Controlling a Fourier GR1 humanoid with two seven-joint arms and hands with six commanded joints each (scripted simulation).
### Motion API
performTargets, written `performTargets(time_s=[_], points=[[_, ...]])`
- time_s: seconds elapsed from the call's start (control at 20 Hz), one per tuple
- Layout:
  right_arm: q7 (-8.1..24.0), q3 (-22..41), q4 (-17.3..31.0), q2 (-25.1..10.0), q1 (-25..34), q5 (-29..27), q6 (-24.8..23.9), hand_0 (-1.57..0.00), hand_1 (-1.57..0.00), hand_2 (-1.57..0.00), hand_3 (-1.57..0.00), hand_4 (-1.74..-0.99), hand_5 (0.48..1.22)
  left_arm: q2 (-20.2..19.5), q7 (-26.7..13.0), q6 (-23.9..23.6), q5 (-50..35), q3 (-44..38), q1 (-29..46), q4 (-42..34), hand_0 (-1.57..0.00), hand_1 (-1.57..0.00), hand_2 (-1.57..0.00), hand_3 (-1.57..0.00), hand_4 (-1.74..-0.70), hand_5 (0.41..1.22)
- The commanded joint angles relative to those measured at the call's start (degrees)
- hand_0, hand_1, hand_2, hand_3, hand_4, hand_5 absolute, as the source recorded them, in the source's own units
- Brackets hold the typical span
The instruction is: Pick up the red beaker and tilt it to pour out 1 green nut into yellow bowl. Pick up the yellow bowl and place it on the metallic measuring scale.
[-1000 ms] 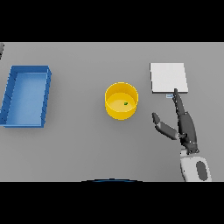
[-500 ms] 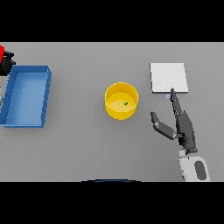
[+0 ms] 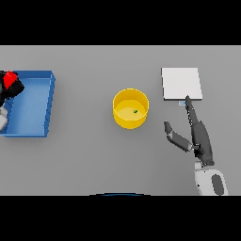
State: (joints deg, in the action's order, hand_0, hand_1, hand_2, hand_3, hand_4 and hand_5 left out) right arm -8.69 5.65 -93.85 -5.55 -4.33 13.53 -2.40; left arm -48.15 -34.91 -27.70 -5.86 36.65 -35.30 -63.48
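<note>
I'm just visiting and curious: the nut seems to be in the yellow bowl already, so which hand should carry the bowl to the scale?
Probably the right hand: it lies open in front of the scale. The left hand holds the red beaker.

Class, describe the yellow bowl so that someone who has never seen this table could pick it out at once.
Start at the grey table and look to its middle, between the blue tray on the left and the white square scale on the right. The yellow bowl stands there alone: the only round thing, with a small green nut inside.
</note>
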Motion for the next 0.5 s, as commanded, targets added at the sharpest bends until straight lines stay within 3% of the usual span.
performTargets(time_s=[0.0,0.05,0.1,0.2,0.3,0.45], points=[[0.4,0.2,0.1,0.3,-0.1,-0.1,0.1,0.0,0.0,0.0,0.0,-1.192,0.663,-0.2,0.1,2.1,-0.7,0.4,0.0,-1.0,-1.56,-1.45,-1.43,-1.36,-1.37,0.83],[0.1,0.3,-0.3,0.6,-0.2,-0.3,0.1,0.0,0.0,0.0,0.0,-1.188,0.663,-0.9,0.7,5.0,-2.4,0.3,0.7,-2.6,-1.46,-1.18,-1.19,-1.13,-1.23,0.803],[0.3,0.6,-0.1,0.8,0.1,0.2,-0.2,0.0,0.0,0.0,0.0,-1.187,0.664,-1.8,0.4,7.9,-4.2,0.2,1.0,-4.0,-1.17,-0.94,-0.96,-0.9,-1.12,0.778],[-0.2,0.4,-0.7,0.5,-0.7,0.6,-0.6,0.0,0.0,0.0,0.0,-1.181,0.665,-2.9,0.0,11.3,-5.4,0.5,1.3,-5.1,-0.75,-0.6,-0.61,-0.58,-0.97,0.74],[-0.1,0.7,-0.7,0.5,-0.9,0.8,-0.4,0.0,0.0,0.0,0.0,-1.184,0.667,-3.8,0.5,12.5,-6.0,0.4,1.5,-5.6,-0.48,-0.39,-0.39,-0.37,-0.88,0.71],[0.7,0.8,-1.4,0.6,-1.1,0.6,-0.3,0.0,0.0,0.0,0.0,-1.187,0.666,-3.5,0.5,14.8,-7.6,-0.1,0.8,-5.0,-0.24,-0.2,-0.2,-0.19,-0.82,0.684]])
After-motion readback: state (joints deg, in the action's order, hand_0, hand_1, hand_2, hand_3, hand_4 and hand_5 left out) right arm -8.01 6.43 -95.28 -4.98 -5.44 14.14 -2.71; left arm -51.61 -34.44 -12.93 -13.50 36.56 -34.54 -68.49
